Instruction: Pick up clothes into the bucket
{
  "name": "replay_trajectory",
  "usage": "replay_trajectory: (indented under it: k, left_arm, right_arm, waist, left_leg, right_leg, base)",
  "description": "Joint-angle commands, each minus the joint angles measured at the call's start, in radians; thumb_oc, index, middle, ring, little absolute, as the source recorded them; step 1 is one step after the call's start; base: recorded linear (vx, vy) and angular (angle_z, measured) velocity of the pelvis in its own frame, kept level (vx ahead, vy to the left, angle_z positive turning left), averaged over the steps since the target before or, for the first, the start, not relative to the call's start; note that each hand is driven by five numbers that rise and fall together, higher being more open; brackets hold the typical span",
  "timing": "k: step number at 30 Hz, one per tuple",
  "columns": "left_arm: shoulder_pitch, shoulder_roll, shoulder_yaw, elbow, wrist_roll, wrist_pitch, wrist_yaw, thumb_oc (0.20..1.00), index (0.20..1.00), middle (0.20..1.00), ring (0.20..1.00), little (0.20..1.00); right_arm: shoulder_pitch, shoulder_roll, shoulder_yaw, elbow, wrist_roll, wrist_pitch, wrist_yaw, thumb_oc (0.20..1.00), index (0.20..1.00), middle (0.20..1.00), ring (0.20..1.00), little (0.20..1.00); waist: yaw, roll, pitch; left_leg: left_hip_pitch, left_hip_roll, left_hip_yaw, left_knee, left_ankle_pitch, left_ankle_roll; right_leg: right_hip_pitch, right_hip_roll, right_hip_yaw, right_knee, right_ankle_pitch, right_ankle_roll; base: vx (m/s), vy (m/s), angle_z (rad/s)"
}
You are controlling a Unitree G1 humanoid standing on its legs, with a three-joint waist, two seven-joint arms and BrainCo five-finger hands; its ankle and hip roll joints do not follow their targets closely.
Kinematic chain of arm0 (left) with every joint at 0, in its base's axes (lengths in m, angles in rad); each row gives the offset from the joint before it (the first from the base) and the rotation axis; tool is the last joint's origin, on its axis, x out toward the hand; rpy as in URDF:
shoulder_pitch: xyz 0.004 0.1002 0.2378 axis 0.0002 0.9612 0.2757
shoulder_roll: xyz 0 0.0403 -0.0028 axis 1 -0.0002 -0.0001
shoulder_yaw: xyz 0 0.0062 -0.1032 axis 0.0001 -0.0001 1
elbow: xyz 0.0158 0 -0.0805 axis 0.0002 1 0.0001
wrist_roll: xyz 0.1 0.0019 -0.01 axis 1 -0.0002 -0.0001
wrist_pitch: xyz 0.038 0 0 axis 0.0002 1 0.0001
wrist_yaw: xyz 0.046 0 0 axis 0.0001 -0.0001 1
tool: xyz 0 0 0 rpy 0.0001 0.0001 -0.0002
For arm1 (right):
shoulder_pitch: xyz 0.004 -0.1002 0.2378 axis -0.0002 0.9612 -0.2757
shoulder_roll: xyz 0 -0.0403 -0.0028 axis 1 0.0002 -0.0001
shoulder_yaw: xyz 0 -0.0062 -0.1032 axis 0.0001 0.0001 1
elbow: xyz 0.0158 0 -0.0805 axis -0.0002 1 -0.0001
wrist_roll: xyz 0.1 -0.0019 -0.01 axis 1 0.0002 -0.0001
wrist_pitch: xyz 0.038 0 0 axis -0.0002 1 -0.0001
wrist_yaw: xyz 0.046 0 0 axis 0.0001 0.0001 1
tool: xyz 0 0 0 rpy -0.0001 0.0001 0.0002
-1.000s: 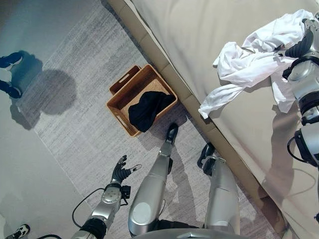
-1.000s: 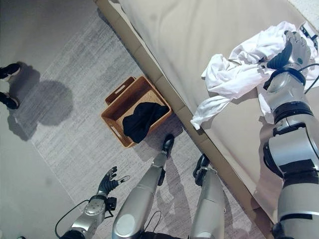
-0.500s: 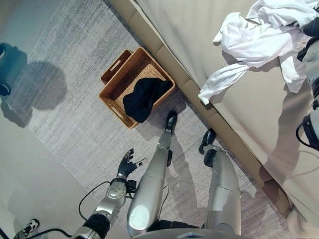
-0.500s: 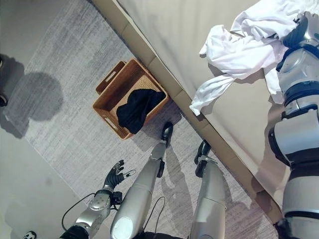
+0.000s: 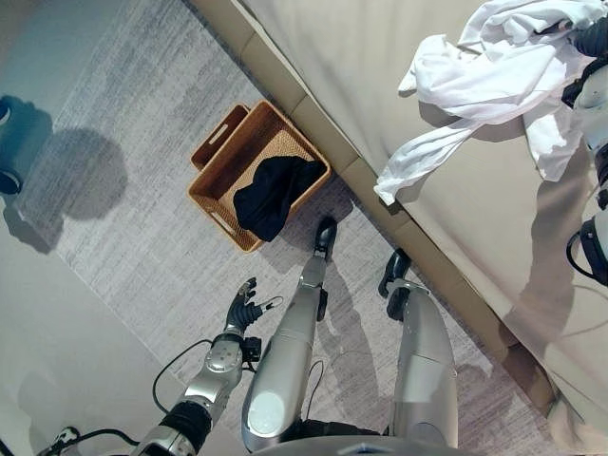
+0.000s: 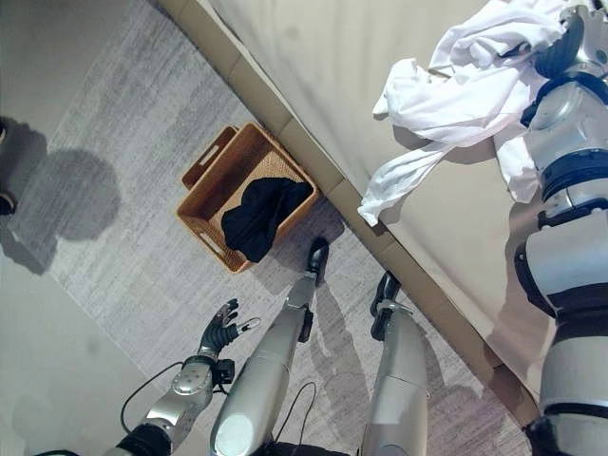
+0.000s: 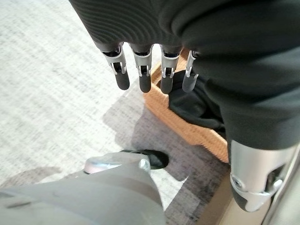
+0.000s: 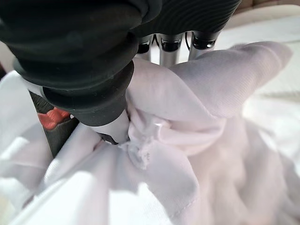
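The right hand (image 8: 93,89) was up at the far right over the beige bed (image 5: 380,85), its fingers and thumb curled into a bunch of the white garment (image 5: 494,76); in the right wrist view the cloth was gathered and pinched between thumb and fingers, with folds spilling out around the hand; the rest of the white garment lay crumpled on the bed surface, one long sleeve or tail trailing toward the near edge of the bed and reaching just to its side. The woven basket (image 5: 220,163) sat on the grey carpet (image 5: 142,247) to the left of the bed, just beside the bed's edge; a black garment (image 5: 271,195) lay inside it, draped over the near rim. The left hand (image 5: 242,312) hung low at the near left above the carpet, just short of the basket, its fingers (image 7: 143,77) straight and relaxed and holding nothing; in the left wrist view the basket and the black garment showed past the fingertips.
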Motion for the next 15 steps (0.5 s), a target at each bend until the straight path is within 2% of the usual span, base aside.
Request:
replay_trajectory:
  k: [1, 2, 4, 7, 10, 11, 13, 15]
  left_arm:
    - [0.003, 0.03, 0.047, 0.091, 0.028, -0.017, 0.018, 1.0, 1.0, 1.0, 1.0, 1.0]
    - [0.004, 0.03, 0.047, 0.091, 0.028, -0.017, 0.018, 1.0, 1.0, 1.0, 1.0, 1.0]
    - [0.01, 0.039, 0.063, 0.138, 0.057, -0.007, 0.013, 1.0, 1.0, 1.0, 1.0, 1.0]
    - [0.009, 0.041, 0.076, 0.181, 0.076, -0.003, 0.007, 1.0, 1.0, 1.0, 1.0, 1.0]
    - [0.021, 0.04, 0.089, 0.197, 0.084, 0.003, -0.003, 1.0, 1.0, 1.0, 1.0, 1.0]
    - [0.033, 0.052, 0.105, 0.184, 0.099, 0.0, 0.0, 1.0, 1.0, 1.0, 1.0, 1.0]
    - [0.033, 0.052, 0.106, 0.184, 0.099, 0.001, 0.0, 1.0, 1.0, 1.0, 1.0, 1.0]
    - [0.054, 0.077, 0.129, 0.144, 0.112, -0.006, -0.008, 1.0, 1.0, 1.0, 1.0, 1.0]
  right_arm:
    - [-0.096, -0.061, 0.062, -0.122, 0.074, -0.05, -0.079, 0.2, 0.2, 0.2, 0.2, 0.2]
    - [-0.095, -0.061, 0.061, -0.123, 0.074, -0.05, -0.079, 0.2, 0.2, 0.2, 0.2, 0.2]
    - [-0.121, -0.055, 0.069, -0.177, 0.074, -0.063, -0.081, 0.2, 0.2, 0.2, 0.2, 0.2]
    - [-0.149, -0.061, 0.077, -0.229, 0.079, -0.073, -0.082, 0.2, 0.2, 0.2, 0.2, 0.2]
    - [-0.152, -0.075, 0.078, -0.268, 0.085, -0.079, -0.08, 0.2, 0.2, 0.2, 0.2, 0.2]
    - [-0.161, -0.077, 0.076, -0.297, 0.086, -0.084, -0.076, 0.2, 0.2, 0.2, 0.2, 0.2]
    - [-0.161, -0.077, 0.076, -0.298, 0.085, -0.084, -0.076, 0.2, 0.2, 0.2, 0.2, 0.2]
    - [-0.173, -0.09, 0.08, -0.338, 0.093, -0.092, -0.072, 0.2, 0.2, 0.2, 0.2, 0.2]
  waist:
    - [0.005, -0.071, 0.009]
    - [0.006, -0.071, 0.009]
    - [-0.007, -0.093, 0.009]
    - [-0.019, -0.108, -0.002]
    - [-0.034, -0.113, -0.063]
    - [-0.046, -0.115, -0.1]
    - [-0.047, -0.115, -0.102]
    - [-0.056, -0.117, -0.16]
  left_leg:
    - [0.068, 0.009, 0.067, 0.163, -0.204, 0.027]
    - [0.069, 0.01, 0.068, 0.163, -0.204, 0.027]
    - [0.165, 0.023, 0.1, 0.167, -0.231, 0.031]
    - [0.277, 0.031, 0.131, 0.156, -0.252, 0.037]
    - [0.371, 0.034, 0.137, 0.096, -0.244, 0.033]
    - [0.426, 0.034, 0.14, 0.054, -0.243, 0.031]
    - [0.425, 0.034, 0.14, 0.049, -0.237, 0.031]
    - [0.491, 0.035, 0.155, -0.02, -0.222, 0.028]
  right_leg:
    - [0.105, 0.01, 0.048, -0.134, 0.123, 0.07]
    - [0.106, 0.01, 0.049, -0.135, 0.123, 0.07]
    - [0.196, 0.021, 0.069, -0.164, 0.131, 0.079]
    - [0.306, 0.036, 0.098, -0.212, 0.143, 0.089]
    - [0.4, 0.042, 0.095, -0.275, 0.16, 0.097]
    - [0.446, 0.046, 0.092, -0.301, 0.161, 0.103]
    - [0.445, 0.046, 0.091, -0.307, 0.167, 0.103]
    - [0.496, 0.047, 0.088, -0.344, 0.17, 0.107]
  base:
    - [-0.01, 0.044, -0.36]
    - [-0.07, 0.109, -0.59]
    - [0.05, 0.102, -0.56]
    - [0.08, 0.107, -0.5]
    - [0.12, 0.047, -0.37]
    - [0.09, 0.037, -0.41]
    - [0.06, 0.026, -0.16]
    - [0.1, 0.021, -0.14]
